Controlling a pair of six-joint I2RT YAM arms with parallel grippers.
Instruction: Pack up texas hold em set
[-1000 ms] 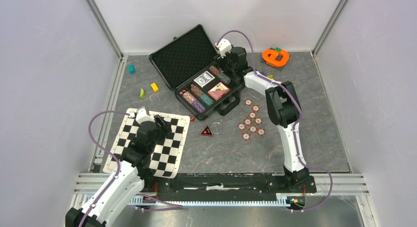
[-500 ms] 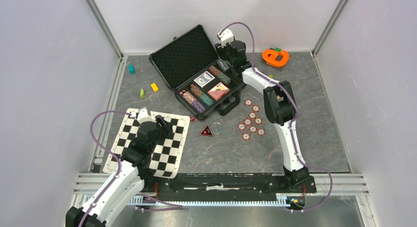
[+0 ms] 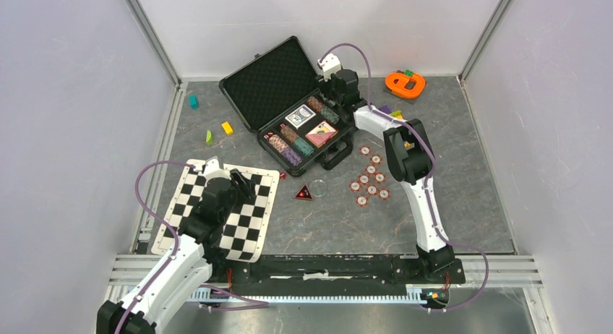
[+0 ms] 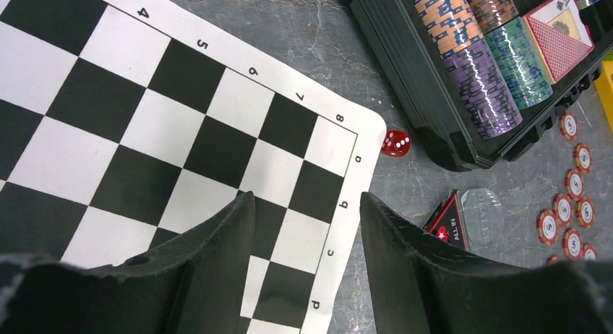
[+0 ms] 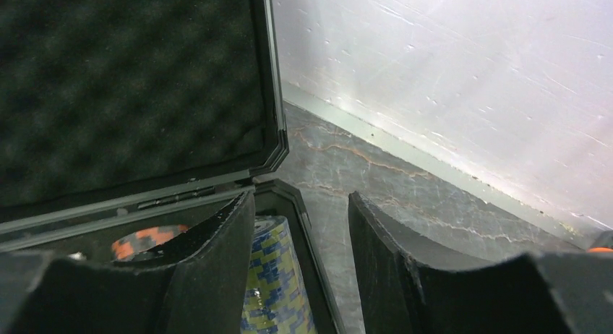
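While the left arm is staying parked over the checkered mat [image 4: 144, 117] near the worktop's [image 3: 434, 225] near left corner, the right arm is edging back and leftward compared with a second ago, carrying the right gripper [image 5: 300, 204] off the chip slots toward the hinge corner of the briefcase [image 3: 271, 81]. The briefcase is lying open in the middle of the worktop's far edge. The right fingers are drawing slightly closer together but are standing apart with only bare floor and the case rim between them, grasping nothing; a blue-and-yellow stack [image 5: 275, 276] is sitting just below them inside the case. The left gripper [image 4: 307, 204] is likewise hanging released and empty. That retreat is probably signalling the end of one placement rather than a lid closing, since loose chips [image 3: 370, 178] are lying right of the worktop's centre and a red die [image 4: 395, 142] is resting between the mat corner and the case. Chip stacks [image 4: 477, 66] and a card deck [image 4: 564, 37] showing an "A" are lying packed. Readable writing: "5" on the loose chips, "ALL IN" on the triangular marker [image 4: 447, 222], and 4 to 8 along the mat's border; the clear disc [image 4: 482, 215] is carrying lettering too faint to read.
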